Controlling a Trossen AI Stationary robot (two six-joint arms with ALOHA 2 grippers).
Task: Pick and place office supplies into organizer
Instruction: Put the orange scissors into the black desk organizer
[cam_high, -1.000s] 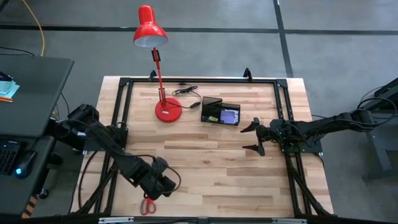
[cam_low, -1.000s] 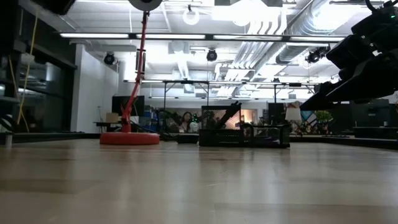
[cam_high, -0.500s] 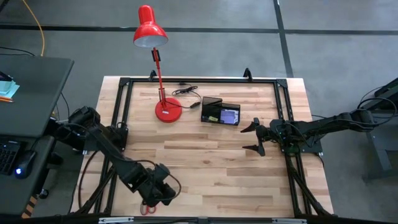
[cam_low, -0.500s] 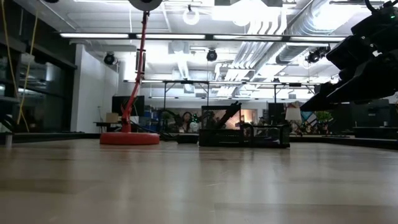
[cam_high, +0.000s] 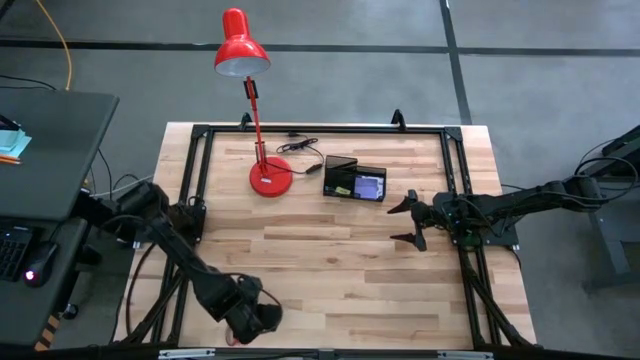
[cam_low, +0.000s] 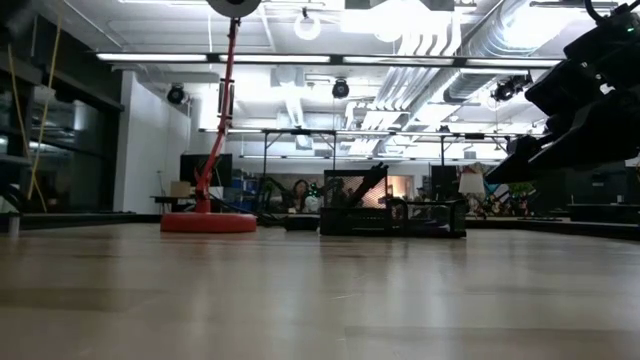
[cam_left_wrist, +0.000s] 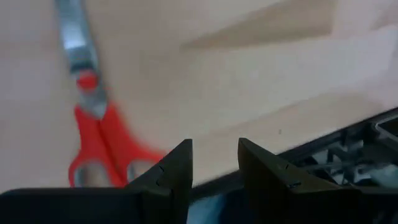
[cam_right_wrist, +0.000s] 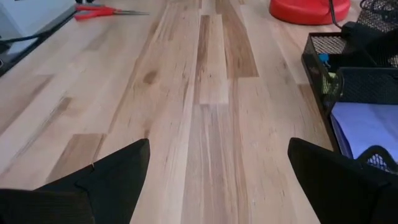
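High view, from the left: my left gripper (cam_high: 250, 322) hangs low over the table's near edge, right above the red-handled scissors (cam_left_wrist: 99, 140), which lie flat by that edge; my fingers (cam_left_wrist: 171, 171) stand a little apart with nothing between them, angled to come down on the handles; a second ago this arm sat farther in and the scissors showed beside it, now it covers them. The red lamp (cam_high: 268, 176) stands toward the back left of the table; just beside it sits the organizer (cam_high: 355, 180), purple notepad inside. My right gripper (cam_high: 405, 220) waits splayed wide and empty near the organizer, unmoved.
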